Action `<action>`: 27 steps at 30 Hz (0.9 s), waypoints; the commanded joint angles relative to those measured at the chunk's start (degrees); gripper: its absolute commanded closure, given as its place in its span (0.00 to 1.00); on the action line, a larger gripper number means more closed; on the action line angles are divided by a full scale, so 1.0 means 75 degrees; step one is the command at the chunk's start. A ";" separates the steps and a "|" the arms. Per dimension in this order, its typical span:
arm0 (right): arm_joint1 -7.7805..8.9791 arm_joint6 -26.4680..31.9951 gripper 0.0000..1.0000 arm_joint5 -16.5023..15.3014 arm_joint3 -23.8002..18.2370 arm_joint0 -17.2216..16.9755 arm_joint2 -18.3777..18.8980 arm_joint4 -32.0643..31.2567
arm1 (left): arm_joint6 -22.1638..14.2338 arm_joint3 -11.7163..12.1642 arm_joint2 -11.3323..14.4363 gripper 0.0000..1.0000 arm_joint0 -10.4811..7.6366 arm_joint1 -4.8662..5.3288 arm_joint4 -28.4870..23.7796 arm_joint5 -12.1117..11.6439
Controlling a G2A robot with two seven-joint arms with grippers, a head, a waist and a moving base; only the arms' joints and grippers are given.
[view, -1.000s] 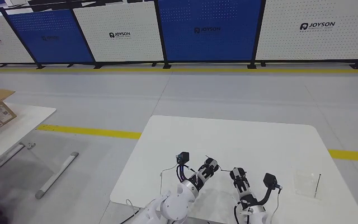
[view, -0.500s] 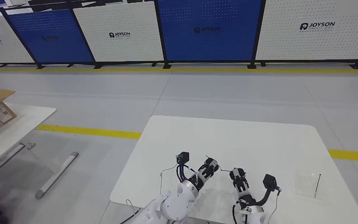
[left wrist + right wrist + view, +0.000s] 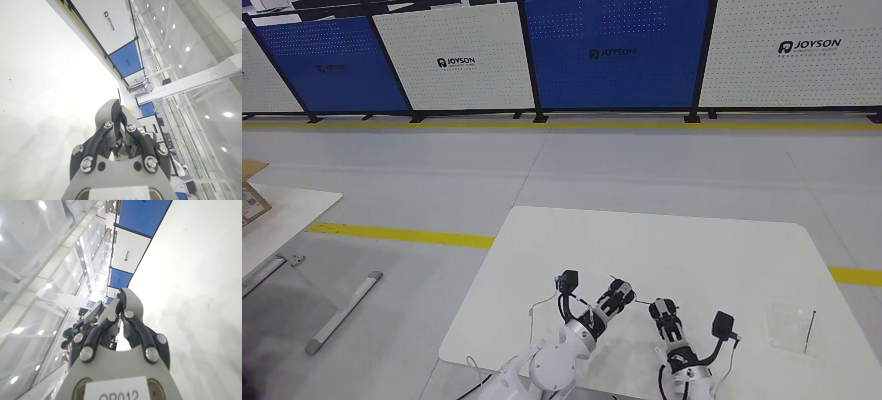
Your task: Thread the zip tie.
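A thin black zip tie (image 3: 118,95) is pinched between the fingers of my left gripper (image 3: 119,103), which is shut on it; a short pointed end sticks out past the tips. In the top view the left gripper (image 3: 618,292) and right gripper (image 3: 656,306) hover close together over the near part of the white table (image 3: 662,250). A fine dark line of the zip tie (image 3: 639,302) runs between them. My right gripper (image 3: 120,293) is shut, with a small black piece of the tie at its tips.
A clear plastic bag (image 3: 787,325) lies near the table's right edge with a loose black tie (image 3: 812,330) beside it. A second white table (image 3: 282,225) stands off to the left across open floor.
The right gripper has shifted a little to the left, closer to the left gripper. The left gripper has barely moved.
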 commanded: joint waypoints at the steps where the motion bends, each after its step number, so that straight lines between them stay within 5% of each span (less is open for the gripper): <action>1: -0.0006 -0.0044 1.00 -0.0159 0.0005 0.0015 0.0022 0.0113 | -0.0089 -0.0009 0.0001 1.00 0.0021 0.0006 -0.0020 -0.0023; 13: -0.0018 0.0080 1.00 0.0209 0.0072 0.0193 -0.0063 -0.0125 | -0.0337 -0.0106 -0.0051 1.00 0.0078 0.0031 -0.0158 -0.0172; 23: 0.0010 0.0060 1.00 0.0018 0.0014 0.0089 0.0087 -0.0143 | -0.0104 -0.0022 -0.0048 1.00 0.0010 0.0022 0.0052 0.0128; 25: 0.0013 0.0024 1.00 0.0006 -0.0022 0.0055 0.0106 -0.0154 | -0.0045 -0.0037 -0.0004 0.89 0.0024 0.0025 0.0254 0.0204; 27: 0.0014 -0.0002 1.00 0.0014 -0.0040 0.0037 0.0115 -0.0168 | -0.0050 -0.0050 0.0019 0.89 0.0033 0.0024 0.0286 0.0209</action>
